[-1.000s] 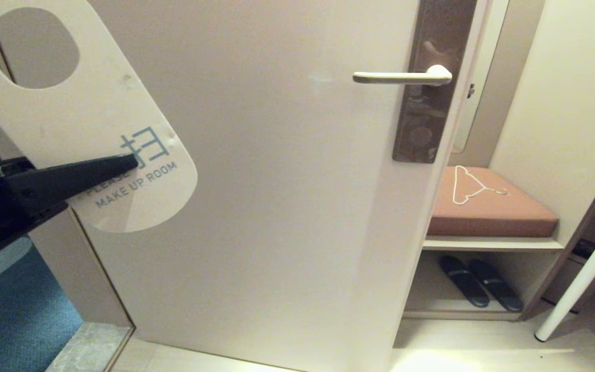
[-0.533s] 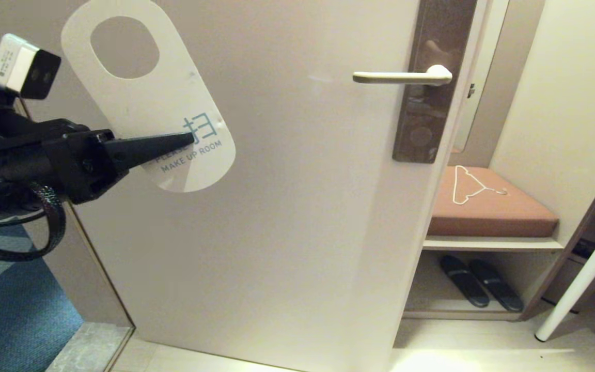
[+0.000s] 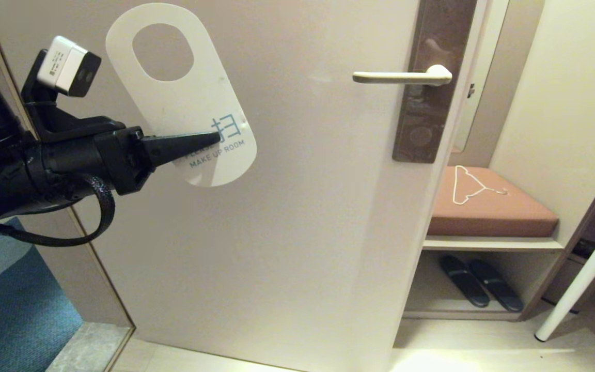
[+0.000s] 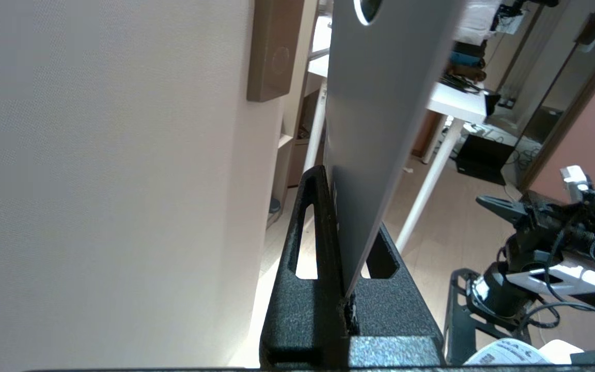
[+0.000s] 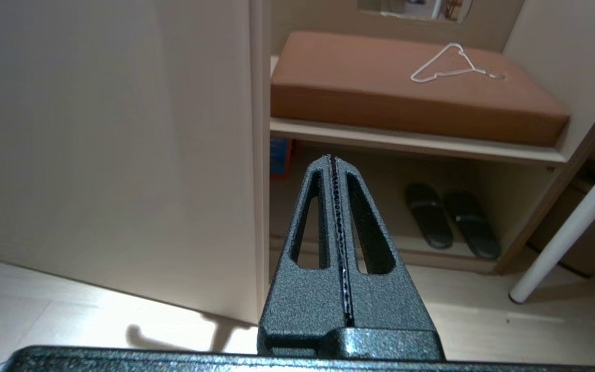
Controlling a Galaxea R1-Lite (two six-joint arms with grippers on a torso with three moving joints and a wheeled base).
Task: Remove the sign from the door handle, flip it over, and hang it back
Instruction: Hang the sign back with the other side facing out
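White card against a pale door: the sign [image 3: 181,93], printed "MAKE UP ROOM" in blue, hangs in mid-air at ten o'clock in the head view, pinched near its lower printed end by the left pincer [image 3: 215,138]. It is clear of the door handle [image 3: 403,77], which juts out bare at two o'clock, well apart from the card's oval cut-out. The sign tilts, its hole end uppermost and leaning toward eleven o'clock. From the left wrist view, the two black fingers [image 4: 323,217] are pressed onto either face of the thin card [image 4: 380,103], which stands edge-on just off the door [image 4: 111,170]. The right pincer [image 5: 334,160] appears in both wrist views, its fingers pressed together on nothing, pointing toward the alcove beside the door. A brown cushion [image 3: 488,206] lies on the alcove shelf at four o'clock with a white wire hanger [image 3: 470,186] on top; a pair of dark slippers [image 3: 481,281] sits on the shelf beneath. One white desk leg [image 3: 581,279] slants in at the far edge, at about four o'clock.
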